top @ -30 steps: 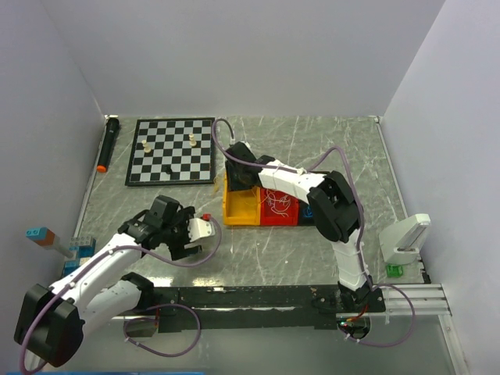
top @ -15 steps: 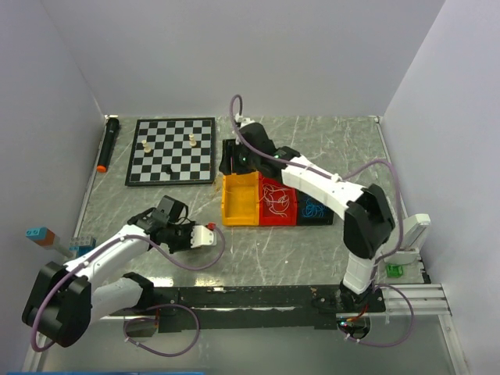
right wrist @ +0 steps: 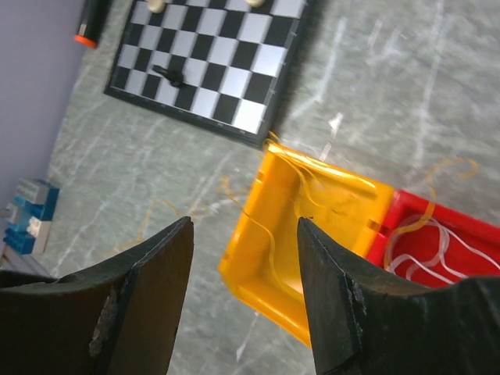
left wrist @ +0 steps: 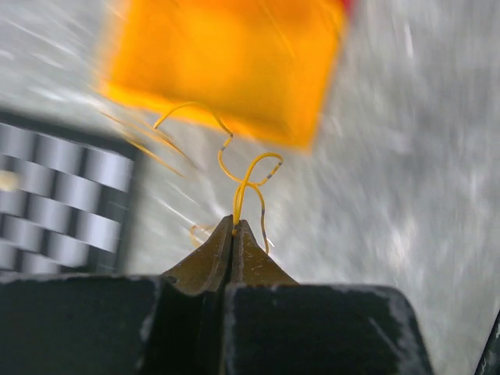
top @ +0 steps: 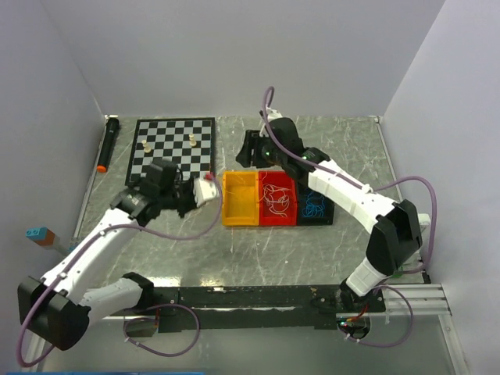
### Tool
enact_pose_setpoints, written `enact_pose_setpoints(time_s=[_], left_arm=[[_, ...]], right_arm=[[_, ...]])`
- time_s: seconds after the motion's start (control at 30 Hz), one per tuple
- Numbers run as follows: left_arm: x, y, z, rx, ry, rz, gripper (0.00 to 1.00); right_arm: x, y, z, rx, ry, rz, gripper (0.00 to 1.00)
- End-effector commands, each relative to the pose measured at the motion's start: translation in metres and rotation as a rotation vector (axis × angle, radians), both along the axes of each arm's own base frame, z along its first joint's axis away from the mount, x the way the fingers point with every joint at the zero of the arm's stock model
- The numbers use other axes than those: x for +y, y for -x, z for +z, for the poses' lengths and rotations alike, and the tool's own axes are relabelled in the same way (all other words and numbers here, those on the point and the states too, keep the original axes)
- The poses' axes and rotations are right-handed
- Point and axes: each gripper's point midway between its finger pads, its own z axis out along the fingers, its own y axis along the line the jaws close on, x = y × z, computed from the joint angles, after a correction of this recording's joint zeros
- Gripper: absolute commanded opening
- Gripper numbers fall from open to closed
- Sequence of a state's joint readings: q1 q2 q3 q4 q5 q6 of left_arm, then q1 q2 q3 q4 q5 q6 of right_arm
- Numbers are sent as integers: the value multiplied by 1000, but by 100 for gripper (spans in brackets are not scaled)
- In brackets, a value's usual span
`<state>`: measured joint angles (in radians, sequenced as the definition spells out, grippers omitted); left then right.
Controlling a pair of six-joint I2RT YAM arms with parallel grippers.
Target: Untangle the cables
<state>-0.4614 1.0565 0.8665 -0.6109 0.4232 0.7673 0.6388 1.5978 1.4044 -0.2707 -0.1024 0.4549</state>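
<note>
My left gripper (left wrist: 234,224) is shut on a thin yellow cable (left wrist: 248,170), whose loops curl out from the fingertips toward the yellow bin (left wrist: 226,70). From above, the left gripper (top: 206,188) sits just left of the yellow bin (top: 240,208). White cables (top: 275,199) lie in the red bin (top: 278,218) and blue cables (top: 315,208) in the dark bin beside it. My right gripper (top: 248,153) hovers behind the bins. In its wrist view the right gripper (right wrist: 244,226) stands open above the yellow bin (right wrist: 251,269), holding nothing; thin yellow strands (right wrist: 269,234) trail over the bin's edge onto the table.
A chessboard (top: 172,150) with a few pieces lies at the back left, with a black marker (top: 107,144) beside the left wall. Toy bricks (top: 41,234) stand at the left edge. A white stand (top: 406,237) sits at the right edge.
My left gripper has shut on the yellow cable and swung from the near table up to the yellow bin's left side. The right arm has drawn back off the bins toward the rear.
</note>
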Motion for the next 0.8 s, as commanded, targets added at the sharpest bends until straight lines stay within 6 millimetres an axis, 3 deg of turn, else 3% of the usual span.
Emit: enact_pose_setpoints(time_s=[0.0, 0.1, 0.23, 0.5, 0.67, 0.77], left_arm=[[-32, -18, 88, -3, 247, 94, 1], [-51, -37, 121, -11, 348, 131, 1], [-82, -53, 136, 12, 390, 112, 1], [-124, -81, 118, 84, 416, 103, 1], [-127, -78, 83, 154, 397, 125, 1], [-122, -76, 55, 184, 365, 151, 1]], right_arm=[[-22, -1, 28, -54, -80, -57, 62], [-41, -2, 27, -79, -80, -125, 60], [-65, 0, 26, -92, -97, -208, 60], [-110, 0, 37, -142, -137, -318, 60], [-122, -3, 33, -140, -147, -342, 61], [-117, -3, 33, -138, -154, -313, 61]])
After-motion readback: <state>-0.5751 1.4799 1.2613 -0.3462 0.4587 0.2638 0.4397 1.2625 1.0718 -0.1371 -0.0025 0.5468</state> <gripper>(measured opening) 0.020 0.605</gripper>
